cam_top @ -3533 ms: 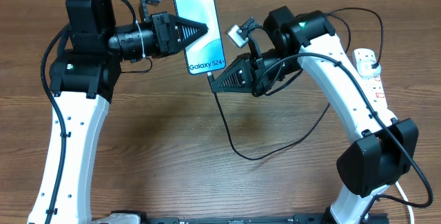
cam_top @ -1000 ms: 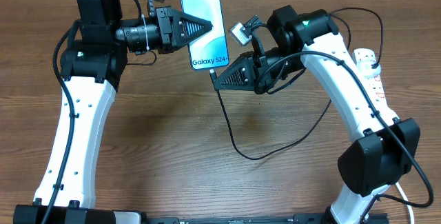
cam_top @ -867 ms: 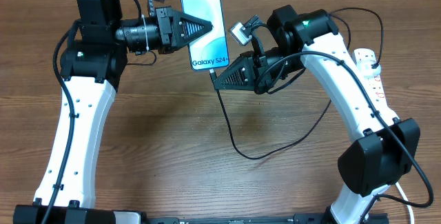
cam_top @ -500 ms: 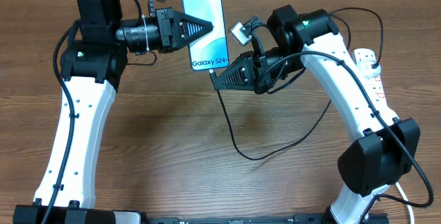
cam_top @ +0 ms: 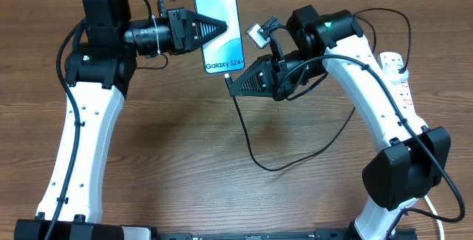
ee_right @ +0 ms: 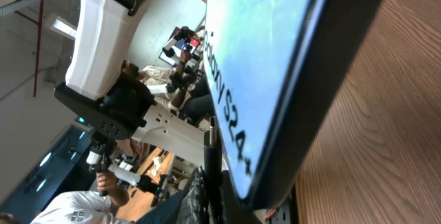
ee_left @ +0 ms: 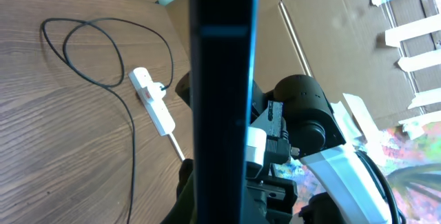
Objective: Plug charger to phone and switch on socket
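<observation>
Item 1, phone (cam_top: 222,0): we log it further right and a little nearer the far edge of the table than some three seconds back, and less slanted. Within the last second we note only a faint drift.

Item 2, left arm (cam_top: 89,122): we log its black upper block moved right and toward the far edge. Its white link now leans slightly more, and its foot has come into the overhead view at bottom left. The left tool (cam_top: 224,28) travelled with the phone.

Item 3, right tool (cam_top: 230,88): we log a slight shift right and away, following the phone's lower end. The top of the charger cable (cam_top: 247,140) shifted with it.
</observation>
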Available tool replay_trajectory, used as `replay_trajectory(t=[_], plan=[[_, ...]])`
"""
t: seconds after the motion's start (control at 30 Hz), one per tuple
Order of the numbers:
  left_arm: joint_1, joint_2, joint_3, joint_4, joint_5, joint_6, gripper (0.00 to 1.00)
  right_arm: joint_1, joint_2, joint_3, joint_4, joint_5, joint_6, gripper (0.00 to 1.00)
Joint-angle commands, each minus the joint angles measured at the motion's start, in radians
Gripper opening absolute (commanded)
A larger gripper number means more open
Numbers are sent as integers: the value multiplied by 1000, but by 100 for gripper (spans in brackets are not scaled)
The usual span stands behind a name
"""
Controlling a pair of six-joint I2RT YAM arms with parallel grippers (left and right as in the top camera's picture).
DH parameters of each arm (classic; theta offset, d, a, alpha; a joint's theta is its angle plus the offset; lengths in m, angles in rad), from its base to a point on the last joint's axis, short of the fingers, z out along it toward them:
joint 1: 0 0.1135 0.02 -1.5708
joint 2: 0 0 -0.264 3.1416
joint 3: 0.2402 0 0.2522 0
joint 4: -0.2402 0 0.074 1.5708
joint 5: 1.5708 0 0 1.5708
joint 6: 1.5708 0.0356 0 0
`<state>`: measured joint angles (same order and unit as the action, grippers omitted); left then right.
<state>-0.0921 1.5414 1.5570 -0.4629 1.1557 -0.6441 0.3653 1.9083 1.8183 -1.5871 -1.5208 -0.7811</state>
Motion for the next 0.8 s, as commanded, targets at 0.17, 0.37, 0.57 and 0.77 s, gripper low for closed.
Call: replay_trajectory(t=[0.17,0.37,0.57,0.77], plan=[[-7,-12,14,11,27,-21,4,-8,-25,29,8,-49,-4,4],[-7,-12,14,11,43,-75,4,-8,-25,29,17,-49,-4,4],[-7,-12,14,3,48,-101,4,-8,-25,29,27,-49,-3,4],[-6,-12,14,-11,40,-65,4,-8,-25,29,26,-49,0,4]])
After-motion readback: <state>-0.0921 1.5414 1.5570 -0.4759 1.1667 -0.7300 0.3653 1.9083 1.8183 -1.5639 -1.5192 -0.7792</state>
